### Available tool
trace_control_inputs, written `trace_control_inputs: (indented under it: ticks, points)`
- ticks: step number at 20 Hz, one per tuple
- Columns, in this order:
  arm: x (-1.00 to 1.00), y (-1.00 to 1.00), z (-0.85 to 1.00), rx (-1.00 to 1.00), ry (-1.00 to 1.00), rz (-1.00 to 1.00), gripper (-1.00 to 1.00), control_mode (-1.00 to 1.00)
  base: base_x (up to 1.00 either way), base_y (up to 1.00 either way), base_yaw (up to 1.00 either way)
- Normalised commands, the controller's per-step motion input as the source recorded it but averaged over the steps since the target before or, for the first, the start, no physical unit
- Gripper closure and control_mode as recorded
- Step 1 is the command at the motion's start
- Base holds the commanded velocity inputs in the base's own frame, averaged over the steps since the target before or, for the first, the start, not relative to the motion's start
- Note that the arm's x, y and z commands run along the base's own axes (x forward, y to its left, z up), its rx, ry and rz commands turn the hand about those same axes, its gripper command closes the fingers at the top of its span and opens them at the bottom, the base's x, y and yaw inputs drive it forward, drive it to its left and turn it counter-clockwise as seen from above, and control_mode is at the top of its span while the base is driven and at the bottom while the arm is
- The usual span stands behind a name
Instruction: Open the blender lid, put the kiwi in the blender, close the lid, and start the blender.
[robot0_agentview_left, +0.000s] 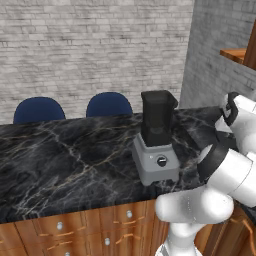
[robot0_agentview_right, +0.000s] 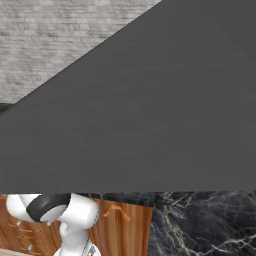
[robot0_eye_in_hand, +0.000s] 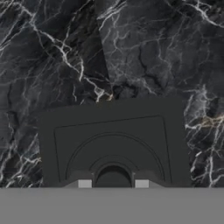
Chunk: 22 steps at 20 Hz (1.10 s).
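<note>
The gripper (robot0_eye_in_hand: 113, 183) holds the flat black blender lid (robot0_eye_in_hand: 113, 140) above the marble desk (robot0_eye_in_hand: 52, 65); the blender (robot0_agentview_left: 156, 145) stands open.

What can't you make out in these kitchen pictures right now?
- Gripper state: in the hand view the grey bottom band cuts off all but the fingertips, so whether it grips the blender lid is unclear.
- Lid position: in the left base view, the blender jar top is too dark to tell whether the lid is on it.
- Right base view: a large flat grey surface hides the counter.
</note>
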Motion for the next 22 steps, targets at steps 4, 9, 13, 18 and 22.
trace_control_inputs:
  ticks: [4,9,13,18,22]
  points:
    - [-0.15,0.42,1.0,-0.01,-0.18,0.0,1.0,-1.0,0.0,0.0,0.0]
    - [-0.04,0.43,1.0,-0.05,-0.18,0.0,1.0,-1.0,0.0,0.0,0.0]
    - [-0.06,0.43,1.0,-0.06,-0.15,0.0,1.0,-1.0,0.0,0.0,0.0]
    - [-0.01,0.55,0.98,-0.07,-0.11,0.0,1.0,-1.0,0.0,0.0,0.0]
    - [0.0,0.76,0.77,-0.07,-0.03,0.0,1.0,-1.0,0.0,0.0,0.0]
